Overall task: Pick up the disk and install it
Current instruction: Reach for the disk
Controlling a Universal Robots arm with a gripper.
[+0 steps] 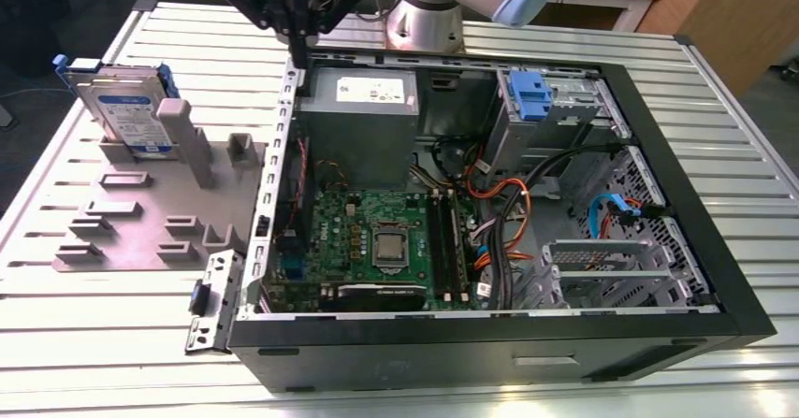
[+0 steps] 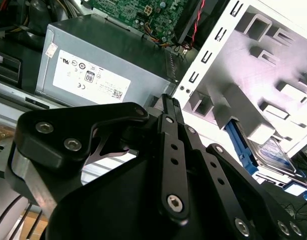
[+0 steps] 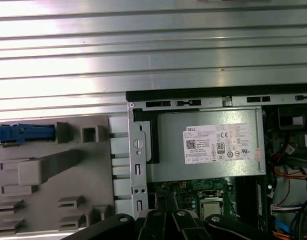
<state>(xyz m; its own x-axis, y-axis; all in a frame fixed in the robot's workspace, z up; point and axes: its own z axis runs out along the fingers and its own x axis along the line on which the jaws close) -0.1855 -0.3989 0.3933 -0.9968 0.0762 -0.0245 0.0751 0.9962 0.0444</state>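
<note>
Exterior view: your black gripper (image 1: 299, 51) hung at eleven o'clock, wrist pointing straight down over the far edge of the open black computer case (image 1: 437, 353), fingers pressed together on nothing. At the case's ten o'clock, well apart, the flat silver-grey disk with blue side rails (image 1: 125, 109) stood on edge in the grey plastic fixture (image 1: 163, 203).
</note>
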